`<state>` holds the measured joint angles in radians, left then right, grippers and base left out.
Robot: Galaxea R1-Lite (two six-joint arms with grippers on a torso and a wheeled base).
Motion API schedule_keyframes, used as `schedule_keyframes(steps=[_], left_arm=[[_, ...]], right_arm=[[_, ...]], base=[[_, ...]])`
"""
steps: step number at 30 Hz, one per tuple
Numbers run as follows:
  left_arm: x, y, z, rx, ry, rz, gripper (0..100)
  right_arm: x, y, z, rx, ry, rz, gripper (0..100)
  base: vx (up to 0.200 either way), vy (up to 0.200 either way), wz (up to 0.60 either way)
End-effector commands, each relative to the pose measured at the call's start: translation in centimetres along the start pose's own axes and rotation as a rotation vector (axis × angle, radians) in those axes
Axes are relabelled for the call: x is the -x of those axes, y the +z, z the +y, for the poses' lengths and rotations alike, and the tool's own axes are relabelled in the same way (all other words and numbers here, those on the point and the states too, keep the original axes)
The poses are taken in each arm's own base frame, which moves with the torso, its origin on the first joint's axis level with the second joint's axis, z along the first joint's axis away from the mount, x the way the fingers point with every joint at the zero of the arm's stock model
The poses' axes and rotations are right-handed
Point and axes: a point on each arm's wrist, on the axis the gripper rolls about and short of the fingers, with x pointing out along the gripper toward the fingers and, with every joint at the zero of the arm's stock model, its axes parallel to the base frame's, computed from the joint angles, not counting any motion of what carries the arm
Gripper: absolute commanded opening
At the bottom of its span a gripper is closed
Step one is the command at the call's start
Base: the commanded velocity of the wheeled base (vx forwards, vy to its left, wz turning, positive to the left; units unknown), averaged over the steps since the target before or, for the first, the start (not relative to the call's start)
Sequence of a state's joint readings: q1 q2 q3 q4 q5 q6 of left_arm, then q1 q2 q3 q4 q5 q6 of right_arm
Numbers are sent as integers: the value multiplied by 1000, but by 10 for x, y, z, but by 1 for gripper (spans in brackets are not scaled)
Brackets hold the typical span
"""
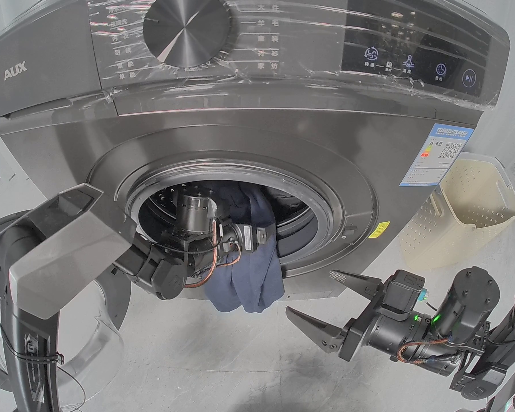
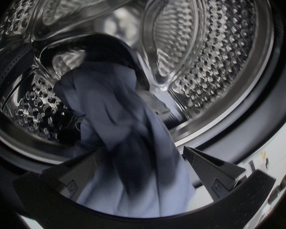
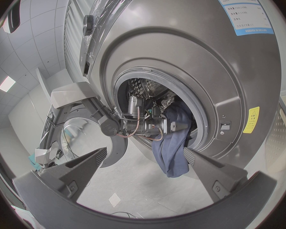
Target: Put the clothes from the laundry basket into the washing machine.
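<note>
Your left gripper (image 2: 141, 150) has fingers wide around the dark blue garment (image 1: 252, 276) hanging from the grey washing machine (image 1: 303, 144). Your right gripper (image 1: 312, 293) has fingers wide, empty.

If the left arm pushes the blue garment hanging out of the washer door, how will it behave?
Probably floppy: the garment drapes in folds over the door rim and hangs down, so a push may bunch it rather than slide it. Likely light, being thin cloth. The hanging part might drag it back out; the left gripper is open around it.
</note>
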<state>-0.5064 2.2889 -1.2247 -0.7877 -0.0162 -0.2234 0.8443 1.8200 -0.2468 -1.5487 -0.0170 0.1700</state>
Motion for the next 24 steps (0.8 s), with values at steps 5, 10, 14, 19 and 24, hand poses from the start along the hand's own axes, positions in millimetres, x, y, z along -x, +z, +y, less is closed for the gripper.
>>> schedule_keyframes(steps=[5, 10, 14, 19, 24], left_arm=[[9, -17, 3, -46, -6, 84, 0], [3, -21, 1, -48, -13, 82, 0], [-9, -10, -1, -39, -10, 22, 0], [-33, 42, 1, 89, 67, -236, 0], [-40, 74, 8, 133, 87, -409, 0]], right_arm=[[0, 0, 2, -2, 6, 0, 100], [0, 0, 2, -2, 6, 1, 100], [0, 0, 1, -2, 4, -1, 100], [0, 0, 0, 0, 0, -2, 100], [0, 0, -1, 0, -3, -2, 100]], base=[[0, 0, 0], [0, 0, 0], [0, 0, 0], [0, 0, 0], [0, 0, 0]])
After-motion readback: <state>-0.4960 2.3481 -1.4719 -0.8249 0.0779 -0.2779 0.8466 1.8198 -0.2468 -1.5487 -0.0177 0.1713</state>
